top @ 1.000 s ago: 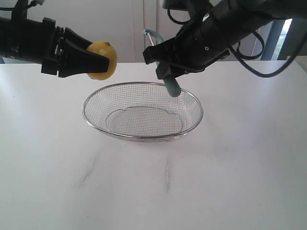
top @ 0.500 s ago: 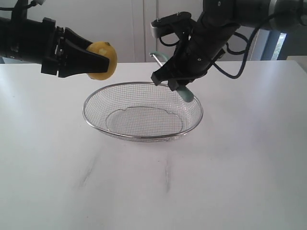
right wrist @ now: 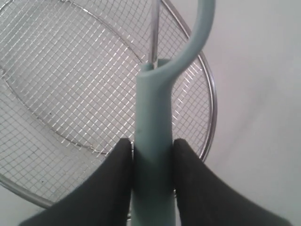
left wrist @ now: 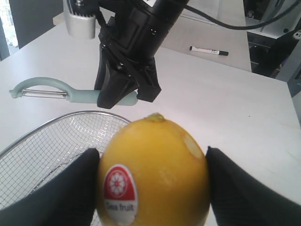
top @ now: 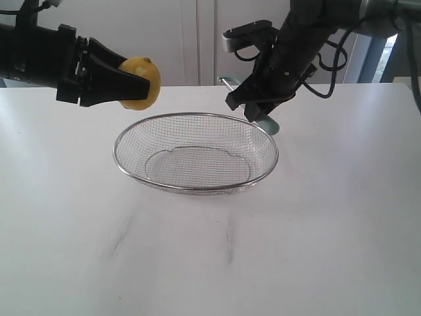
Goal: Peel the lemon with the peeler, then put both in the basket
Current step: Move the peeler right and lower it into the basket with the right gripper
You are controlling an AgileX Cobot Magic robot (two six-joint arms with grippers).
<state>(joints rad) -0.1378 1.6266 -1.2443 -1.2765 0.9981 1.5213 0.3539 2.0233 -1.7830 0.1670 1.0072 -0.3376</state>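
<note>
My left gripper holds the yellow lemon in the air, above and beyond the left end of the wire mesh basket. In the left wrist view the lemon carries a red sticker and a small pale bare patch, and the gripper is shut on its sides. The right gripper is shut on the teal handle of the peeler, over the basket's far right rim. In the right wrist view the peeler runs out from the gripper over the basket.
The basket stands on a white table with faint dark smudges in front of it. A black marker lies on the table beyond the right arm. White cabinet doors stand behind the table.
The right gripper has carried the peeler to the right, from over the basket's far middle to over its right rim, and turned. The left gripper and the lemon have stayed still.
</note>
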